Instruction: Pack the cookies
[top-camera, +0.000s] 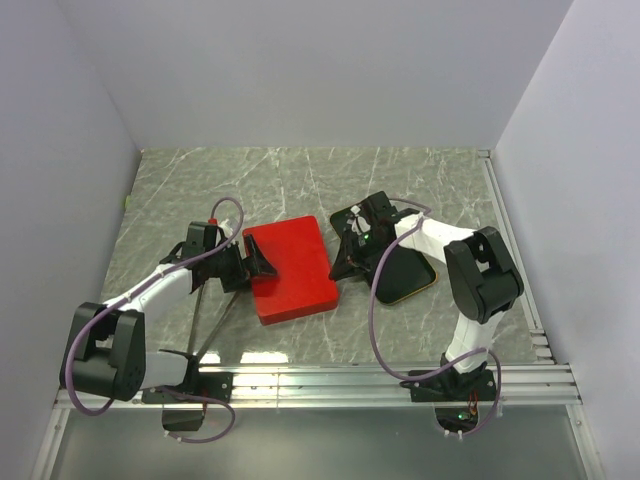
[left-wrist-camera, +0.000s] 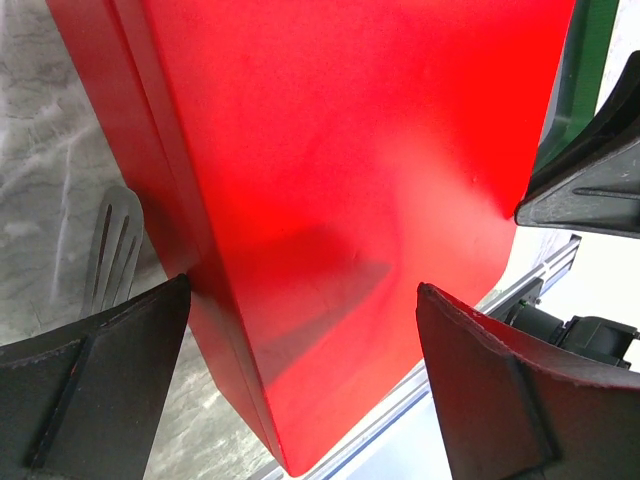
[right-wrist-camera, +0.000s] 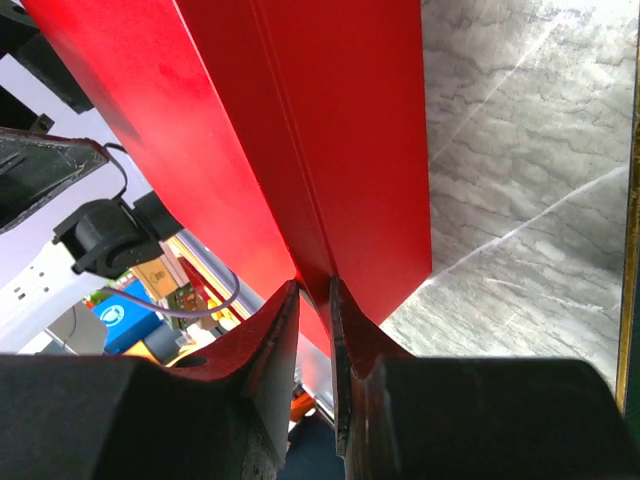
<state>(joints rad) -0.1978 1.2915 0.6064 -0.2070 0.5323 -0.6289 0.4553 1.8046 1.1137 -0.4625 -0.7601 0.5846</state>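
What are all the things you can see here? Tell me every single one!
red box: one, bright red, middle of the table between the two arms.
dark tray: one, dark with an orange rim, right of the red box, partly under the right arm.
tongs: one pair, grey, lying on the table beside the box.
table: one, grey marble pattern, under everything.
cookies: none to be seen in any view.
left tool: one, black, open, fingers spread at the box's left edge.
right tool: one, black, pinched shut on the box's right edge.
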